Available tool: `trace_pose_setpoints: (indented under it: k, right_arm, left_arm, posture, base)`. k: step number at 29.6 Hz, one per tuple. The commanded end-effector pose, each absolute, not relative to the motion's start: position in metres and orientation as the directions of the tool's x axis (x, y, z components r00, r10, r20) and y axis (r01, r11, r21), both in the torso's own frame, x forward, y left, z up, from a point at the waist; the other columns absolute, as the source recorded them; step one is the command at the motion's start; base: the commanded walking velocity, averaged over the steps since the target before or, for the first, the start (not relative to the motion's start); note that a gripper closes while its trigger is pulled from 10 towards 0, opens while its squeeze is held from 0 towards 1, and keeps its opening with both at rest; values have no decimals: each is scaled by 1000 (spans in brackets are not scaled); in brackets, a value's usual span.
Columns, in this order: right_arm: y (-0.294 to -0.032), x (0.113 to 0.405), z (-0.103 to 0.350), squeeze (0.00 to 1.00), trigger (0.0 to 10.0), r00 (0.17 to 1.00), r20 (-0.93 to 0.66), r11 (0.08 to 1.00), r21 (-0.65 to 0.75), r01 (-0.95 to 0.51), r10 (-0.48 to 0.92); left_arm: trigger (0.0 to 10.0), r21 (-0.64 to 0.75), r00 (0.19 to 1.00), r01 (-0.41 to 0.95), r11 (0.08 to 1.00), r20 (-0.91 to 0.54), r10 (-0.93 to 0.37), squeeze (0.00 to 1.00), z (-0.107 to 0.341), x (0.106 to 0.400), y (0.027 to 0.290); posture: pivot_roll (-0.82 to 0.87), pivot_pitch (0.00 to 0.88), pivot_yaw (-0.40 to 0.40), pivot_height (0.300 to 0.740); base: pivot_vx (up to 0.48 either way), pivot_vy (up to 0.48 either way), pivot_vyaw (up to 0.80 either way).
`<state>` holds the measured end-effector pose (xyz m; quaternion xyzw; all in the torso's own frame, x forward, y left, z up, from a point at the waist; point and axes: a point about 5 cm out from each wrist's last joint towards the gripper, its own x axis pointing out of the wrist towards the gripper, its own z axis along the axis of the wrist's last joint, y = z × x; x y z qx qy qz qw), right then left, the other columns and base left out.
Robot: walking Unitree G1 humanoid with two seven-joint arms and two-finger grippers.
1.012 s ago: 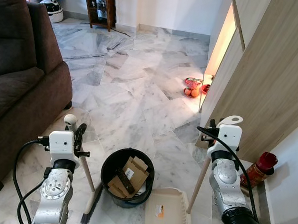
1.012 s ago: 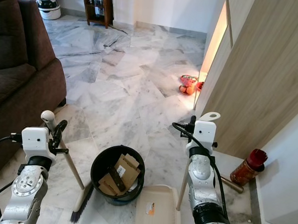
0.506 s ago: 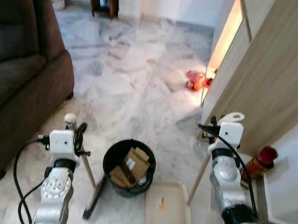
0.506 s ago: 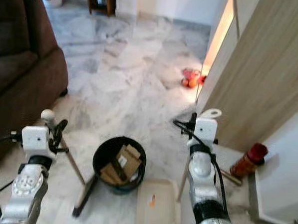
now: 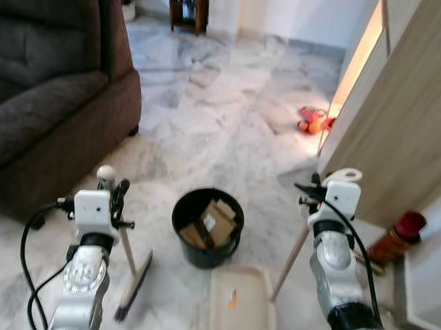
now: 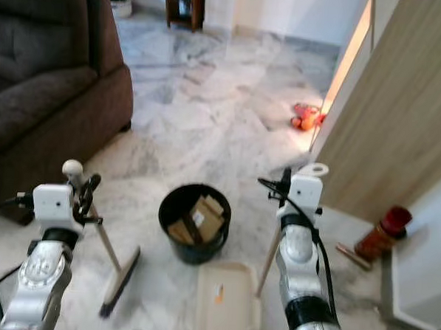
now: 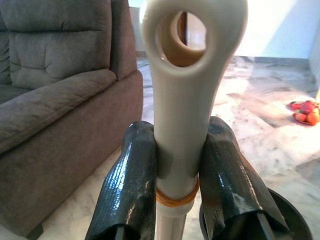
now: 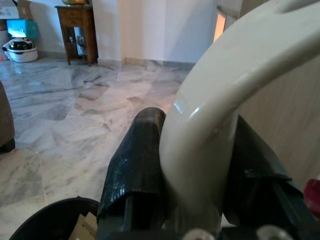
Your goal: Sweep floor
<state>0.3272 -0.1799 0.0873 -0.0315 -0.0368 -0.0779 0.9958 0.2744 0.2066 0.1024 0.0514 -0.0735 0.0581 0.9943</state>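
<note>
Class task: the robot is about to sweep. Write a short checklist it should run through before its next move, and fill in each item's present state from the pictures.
1. Left gripper shut on the broom handle: ok.
2. Right gripper shut on the dustpan handle: ok.
3. Broom head down on the floor: ok, it rests on the marble left of the bin.
4. Dustpan flat on the floor, near the bin: ok.
5. Dirt to sweep located on the floor: cannot tell, none can be made out.
6. Sofa apart from the broom: ok, it stands further to the left.
</note>
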Motion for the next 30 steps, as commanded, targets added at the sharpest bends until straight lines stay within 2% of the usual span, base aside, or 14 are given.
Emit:
trace_pose_setpoints:
  k: [1, 8, 12, 27, 30]
  right_arm:
    - [-182, 329, 94, 0, 10000, 981, 112, 985, -50, 167, -160]
    - [-182, 330, 95, 0, 10000, 981, 114, 985, -47, 165, -159]
    - [-181, 330, 94, 0, 10000, 981, 113, 986, -45, 163, -157]
    - [-183, 329, 91, 0, 10000, 981, 91, 984, -27, 176, -173]
    - [-183, 330, 91, 0, 10000, 981, 89, 985, -23, 173, -170]
  left_arm:
    - [10000, 89, 977, -126, 988, 185, 108, 0, 110, 276, 206]
    - [10000, 85, 978, -125, 989, 179, 108, 0, 109, 276, 206]
    - [10000, 90, 977, -123, 988, 184, 105, 0, 110, 277, 206]
    - [10000, 90, 978, -126, 988, 180, 108, 0, 109, 277, 206]
    - [10000, 90, 978, -124, 988, 178, 106, 0, 109, 277, 206]
  posture:
    - [61, 40, -38, 740]
    - [60, 28, -38, 740]
    - [62, 27, -36, 740]
    - [58, 30, -39, 740]
    - [59, 31, -41, 740]
  base:
    - [0, 0, 0]
    - [0, 0, 0]
    - [-313, 0, 0]
    - [0, 0, 0]
    - [0, 0, -800]
